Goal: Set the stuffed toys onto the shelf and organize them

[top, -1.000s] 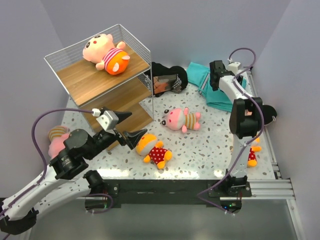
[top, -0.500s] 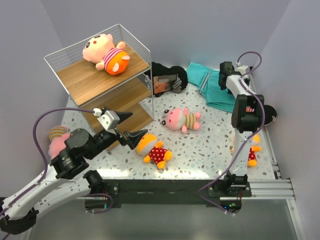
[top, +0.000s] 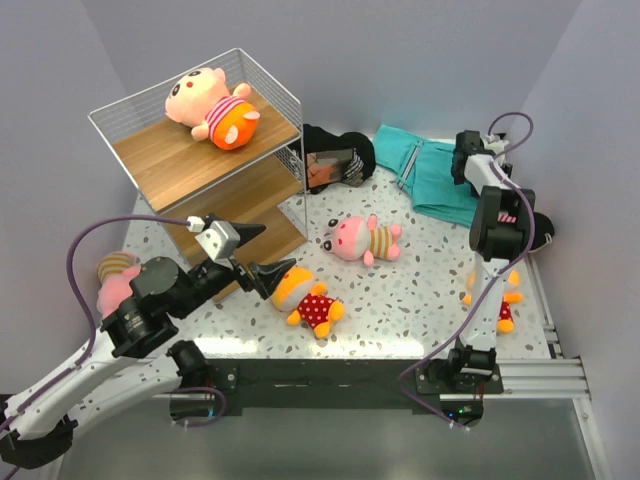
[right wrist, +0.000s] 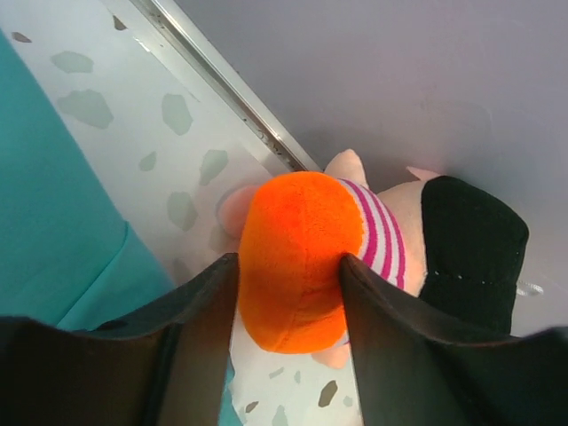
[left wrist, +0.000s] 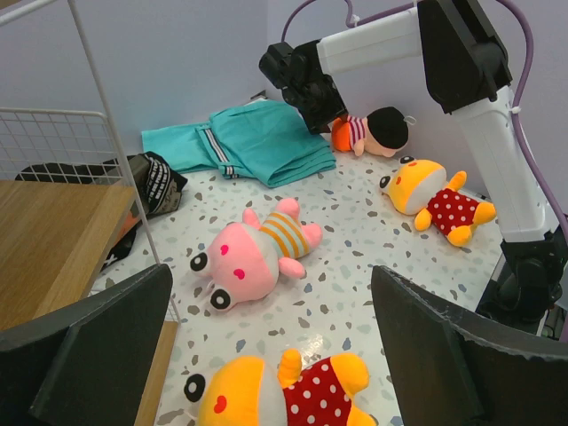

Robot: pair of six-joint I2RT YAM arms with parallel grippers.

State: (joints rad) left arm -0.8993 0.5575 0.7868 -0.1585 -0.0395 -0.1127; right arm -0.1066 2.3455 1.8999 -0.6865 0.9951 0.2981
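The shelf (top: 175, 170) stands at the back left, with a pink toy in orange shorts (top: 210, 105) lying on its top board. My left gripper (top: 278, 247) is open and empty, just left of and above an orange-yellow toy in red polka dots (top: 308, 298), which shows low in the left wrist view (left wrist: 275, 399). A pink toy in a striped outfit (top: 360, 238) lies mid-table. My right gripper (right wrist: 290, 266) is at the back right, its fingers closing around the orange shorts of a black-haired striped toy (right wrist: 302, 240) lying by the wall.
A folded teal cloth (top: 425, 170) and a black bundle (top: 335, 158) lie at the back. Another polka-dot toy (top: 505, 300) lies by the right arm. A pink toy (top: 115, 280) lies at the left edge. Walls close in the table on three sides.
My right arm has swung right from over the teal cloth to the black-haired toy by the wall. The left arm and the other toys have not moved.
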